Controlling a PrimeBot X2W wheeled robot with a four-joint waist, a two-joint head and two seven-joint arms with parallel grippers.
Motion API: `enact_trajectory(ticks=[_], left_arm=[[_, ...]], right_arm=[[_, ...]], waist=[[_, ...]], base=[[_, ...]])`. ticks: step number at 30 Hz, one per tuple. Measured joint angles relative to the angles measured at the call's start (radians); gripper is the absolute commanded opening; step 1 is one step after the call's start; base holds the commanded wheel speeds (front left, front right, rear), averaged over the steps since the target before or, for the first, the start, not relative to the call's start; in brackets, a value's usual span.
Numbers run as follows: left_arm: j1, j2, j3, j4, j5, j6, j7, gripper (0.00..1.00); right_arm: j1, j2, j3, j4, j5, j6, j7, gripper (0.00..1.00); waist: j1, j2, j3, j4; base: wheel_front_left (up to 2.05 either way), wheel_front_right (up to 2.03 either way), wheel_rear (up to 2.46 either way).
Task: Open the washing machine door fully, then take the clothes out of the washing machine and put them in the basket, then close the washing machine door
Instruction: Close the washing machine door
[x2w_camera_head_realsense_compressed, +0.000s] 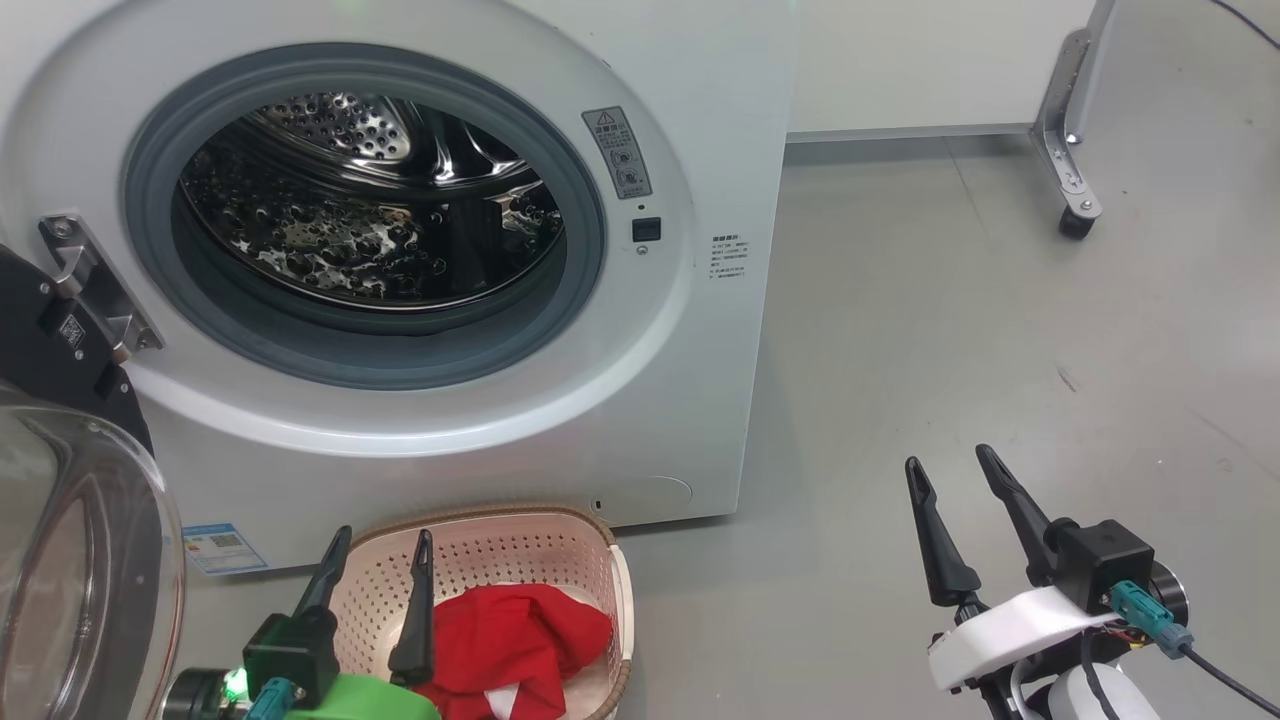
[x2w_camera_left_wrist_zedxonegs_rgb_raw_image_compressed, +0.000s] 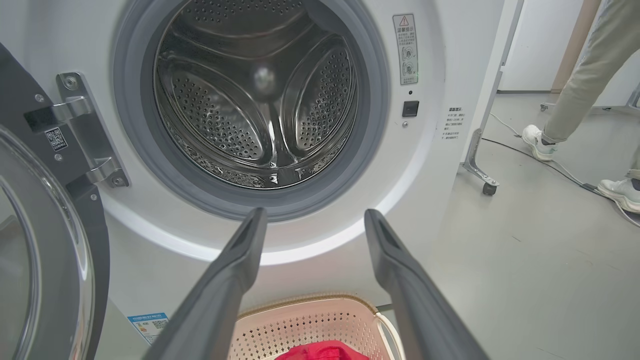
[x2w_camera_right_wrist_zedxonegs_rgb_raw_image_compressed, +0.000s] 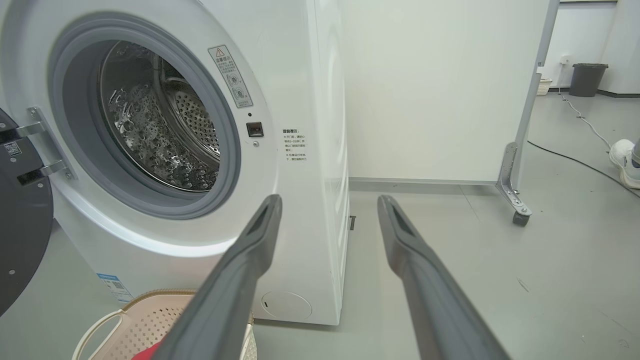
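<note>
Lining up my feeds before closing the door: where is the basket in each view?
Head view: basket at the bottom edge, left of centre.
Left wrist view: bottom centre.
Right wrist view: bottom left corner.
Shared landmark: the washing machine's blue label, just left of the basket in every view.

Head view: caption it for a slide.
Red fabric clothes in cream perforated plastic basket before white front-loading washing machine, black-rimmed round door open.
</note>
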Motion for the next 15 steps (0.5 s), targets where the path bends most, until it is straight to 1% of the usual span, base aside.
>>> enact_trajectory(ticks=[9,15], left_arm=[[0.014,0.006,0.0,-0.041,0.002,0.003,0.02,1.0],[0.025,0.01,-0.002,-0.059,0.021,0.009,0.039,1.0]], right_arm=[[0.001,0.001,-0.002,-0.004,0.0,0.001,0.0,1.0],[0.001,0.001,-0.002,-0.007,-0.002,0.001,0.0,1.0]], waist=[[0.0,0.0,0.001,0.001],[0.0,0.0,0.001,0.002]], base=[[-0.01,0.01,0.0],[-0.23,0.23,0.0]])
